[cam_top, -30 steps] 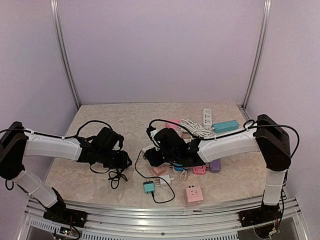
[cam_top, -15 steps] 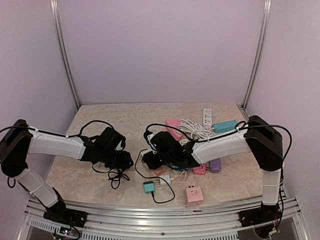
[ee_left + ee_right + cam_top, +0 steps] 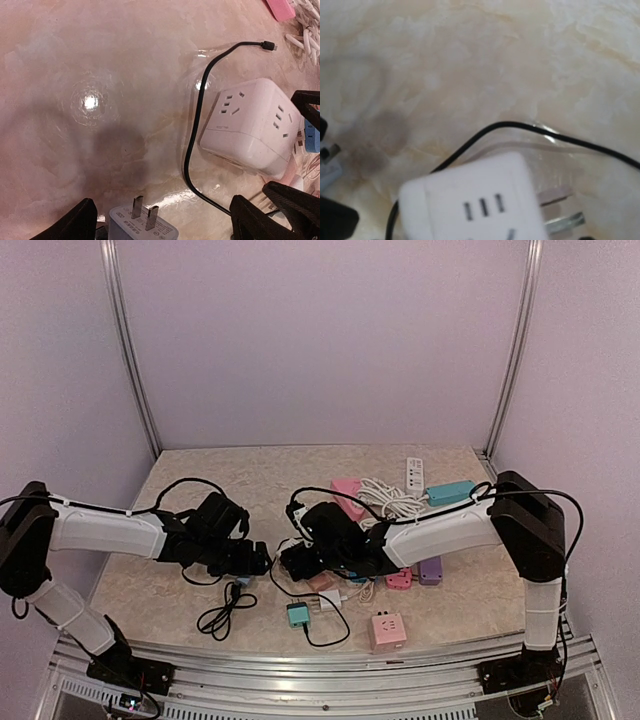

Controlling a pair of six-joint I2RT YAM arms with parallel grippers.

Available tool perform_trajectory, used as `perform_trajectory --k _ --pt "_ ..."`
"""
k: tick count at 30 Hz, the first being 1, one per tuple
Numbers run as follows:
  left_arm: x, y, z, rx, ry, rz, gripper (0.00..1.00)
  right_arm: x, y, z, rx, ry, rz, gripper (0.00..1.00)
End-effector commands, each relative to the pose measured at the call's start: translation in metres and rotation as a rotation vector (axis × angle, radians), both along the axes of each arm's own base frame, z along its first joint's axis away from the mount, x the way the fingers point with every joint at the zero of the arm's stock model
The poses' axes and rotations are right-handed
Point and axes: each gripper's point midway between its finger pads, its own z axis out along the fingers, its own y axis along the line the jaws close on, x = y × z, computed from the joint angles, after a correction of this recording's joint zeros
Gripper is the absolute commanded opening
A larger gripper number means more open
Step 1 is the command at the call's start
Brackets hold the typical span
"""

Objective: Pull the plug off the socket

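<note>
Plug [image 3: 142, 227] free of socket [image 3: 250, 130]; left end effector [image 3: 163, 212] wide, gripping nothing — right end effector [image 3: 293, 560], we cannot tell — lift clear vertically.

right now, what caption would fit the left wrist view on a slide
Grey two-pin plug, out of the white cube socket, between the open jaws of the left gripper; black cable alongside.

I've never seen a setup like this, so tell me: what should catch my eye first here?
The left arm and the right arm reach in and nearly meet at the middle of the table. Between them lies a white cube socket, and a grey plug with bare prongs sits apart from it. Coloured sockets clutter the right half.
</note>
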Motion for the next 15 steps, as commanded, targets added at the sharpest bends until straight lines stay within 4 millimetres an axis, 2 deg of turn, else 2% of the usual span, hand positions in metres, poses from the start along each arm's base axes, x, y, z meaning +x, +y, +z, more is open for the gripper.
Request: perform_trajectory --k 1,5,9,11,15 --pt "0.002 0.006 0.015 0.005 -0.047 0.021 0.92 0.004 0.003 0.014 0.034 -0.016 0.005 0.88" --pt "0.003 0.010 0.031 -0.014 -0.087 0.036 0.98 0.003 -0.002 0.028 0.048 -0.030 0.000 0.92" --pt "0.010 0.015 0.062 -0.049 -0.126 0.028 0.99 0.000 -0.015 0.065 0.082 -0.063 -0.014 0.93" --pt "0.016 0.018 0.089 -0.094 -0.159 0.009 0.99 0.000 -0.028 0.088 0.085 -0.091 -0.039 0.93" --pt "0.029 0.030 0.149 -0.182 -0.239 -0.045 0.99 0.006 -0.069 0.119 0.029 -0.116 -0.107 0.93"
